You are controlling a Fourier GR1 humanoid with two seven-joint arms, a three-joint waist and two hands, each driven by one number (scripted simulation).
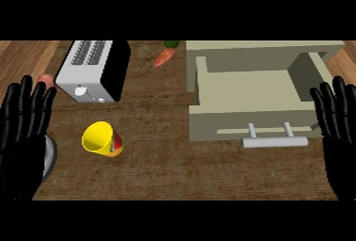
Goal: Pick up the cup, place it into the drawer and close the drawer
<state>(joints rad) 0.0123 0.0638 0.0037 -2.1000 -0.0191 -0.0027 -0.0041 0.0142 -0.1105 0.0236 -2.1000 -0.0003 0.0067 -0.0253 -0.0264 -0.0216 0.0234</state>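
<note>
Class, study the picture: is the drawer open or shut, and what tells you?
Open. The drawer is pulled out from its cabinet, its bare inside shows from above, and its handle juts toward the robot.

Even, fairly dim light falls on the counter (pixel 181 174), without glare. The toaster (pixel 94 70) shows a black side at its right; the open drawer (pixel 254 92) is darkest inside at its right wall.
</note>
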